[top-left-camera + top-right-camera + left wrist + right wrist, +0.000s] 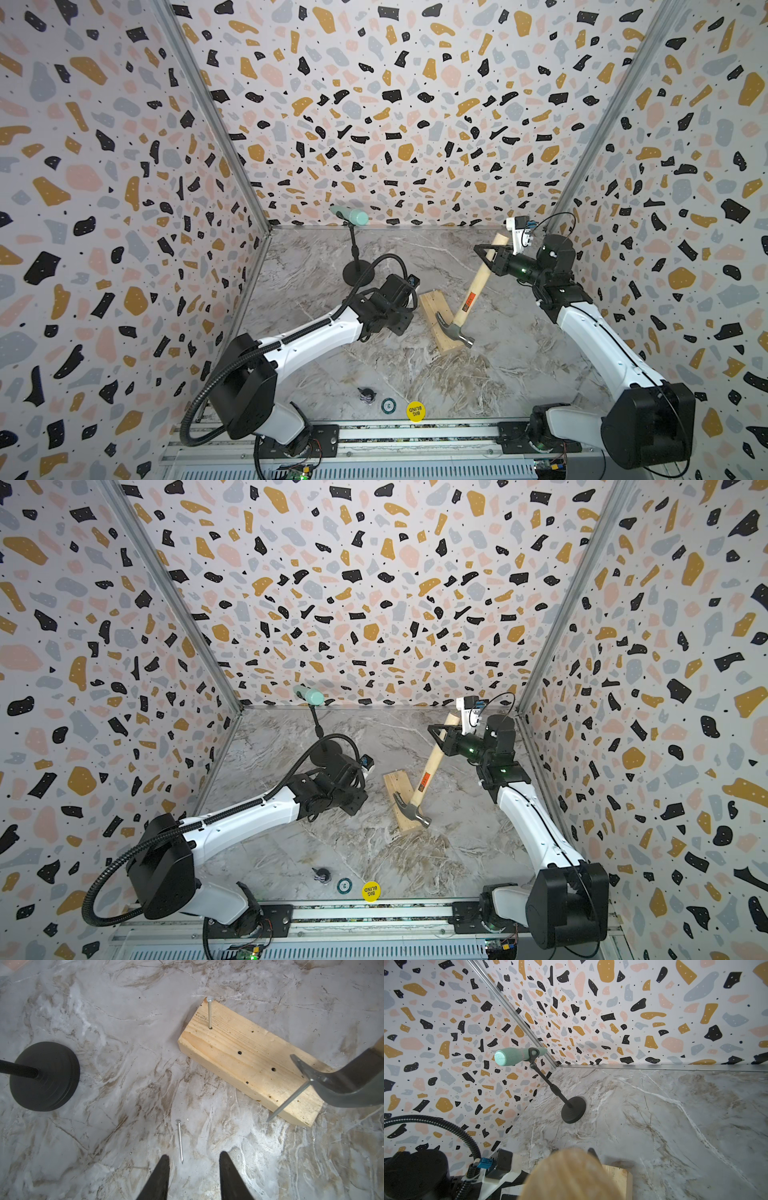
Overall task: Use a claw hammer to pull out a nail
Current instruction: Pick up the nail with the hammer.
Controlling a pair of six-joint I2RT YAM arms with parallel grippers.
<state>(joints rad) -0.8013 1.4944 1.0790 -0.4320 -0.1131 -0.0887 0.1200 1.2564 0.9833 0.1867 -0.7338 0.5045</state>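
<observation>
In both top views the right jaws are clamped on the claw hammer (474,286) near its handle's far end, its head over the wood block's (432,306) near end. Left wrist view: the left jaws stand apart, empty; the nail (288,1101) sits wedged in the claw, tilted, tip free of the wood, to their right. A loose nail (180,1140) lies on the desk (104,1022) just ahead of them. Right wrist view: the handle's butt shows blurred; the jaws cannot be made out.

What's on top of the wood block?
One nail stands in the wood block, beside empty holes. The hammer covers one end, a second nail caught in its claw. Wood beneath the hammer is hidden.
</observation>
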